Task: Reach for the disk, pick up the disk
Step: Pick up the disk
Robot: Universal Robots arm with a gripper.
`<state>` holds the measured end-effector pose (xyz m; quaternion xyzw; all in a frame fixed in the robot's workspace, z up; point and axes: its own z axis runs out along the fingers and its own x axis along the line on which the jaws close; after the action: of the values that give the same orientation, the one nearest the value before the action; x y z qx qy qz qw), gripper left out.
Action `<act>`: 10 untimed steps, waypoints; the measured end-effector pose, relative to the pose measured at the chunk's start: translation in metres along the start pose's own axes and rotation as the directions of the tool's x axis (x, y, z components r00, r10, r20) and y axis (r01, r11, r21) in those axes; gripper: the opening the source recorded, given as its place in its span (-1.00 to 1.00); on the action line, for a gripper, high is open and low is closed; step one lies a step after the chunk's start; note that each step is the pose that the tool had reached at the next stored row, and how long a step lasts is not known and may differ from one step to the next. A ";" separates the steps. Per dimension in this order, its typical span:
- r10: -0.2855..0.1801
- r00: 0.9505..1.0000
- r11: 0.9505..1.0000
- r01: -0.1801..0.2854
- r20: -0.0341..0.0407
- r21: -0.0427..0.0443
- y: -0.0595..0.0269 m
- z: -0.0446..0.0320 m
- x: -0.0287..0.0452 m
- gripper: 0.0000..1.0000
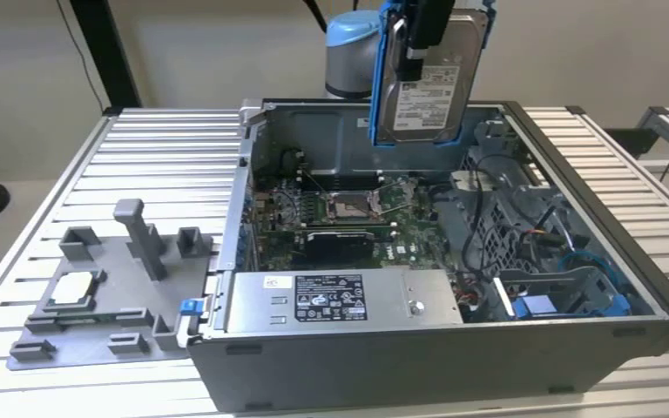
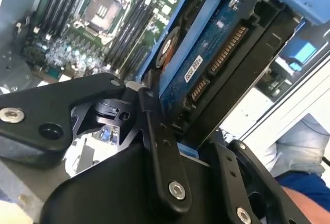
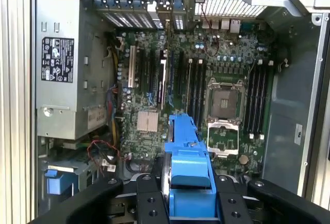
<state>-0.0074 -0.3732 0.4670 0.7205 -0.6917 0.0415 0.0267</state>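
Note:
The disk (image 1: 430, 85), a silver-grey drive with a white label in a blue bracket, hangs upright well above the open computer case (image 1: 591, 326). My gripper (image 1: 418, 35) is shut on its upper end. In the second wrist view the black fingers (image 2: 154, 146) clamp the disk (image 2: 206, 69), whose blue circuit board and connectors face the camera. In the first wrist view the disk's blue bracket edge (image 3: 185, 172) sits between the fingers, over the motherboard (image 3: 206, 95).
Inside the case lie the motherboard (image 1: 347, 213), a grey power supply box (image 1: 334, 298) and blue drive bays (image 1: 567, 292). A grey fixture plate (image 1: 91, 296) holding a small white-topped chip (image 1: 76, 286) rests on the slatted table (image 1: 172, 148). A person's arm (image 2: 304, 193) is nearby.

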 end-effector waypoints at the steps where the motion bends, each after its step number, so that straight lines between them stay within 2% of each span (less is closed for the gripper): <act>1: 0.000 1.000 1.000 0.000 0.000 0.000 -0.0043 0.0001 0.0002 -1.00; 10: -0.003 1.000 1.000 0.003 0.000 0.000 -0.0429 0.0011 0.0016 -1.00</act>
<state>0.0356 -0.3731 0.4669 0.7214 -0.6907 0.0415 0.0266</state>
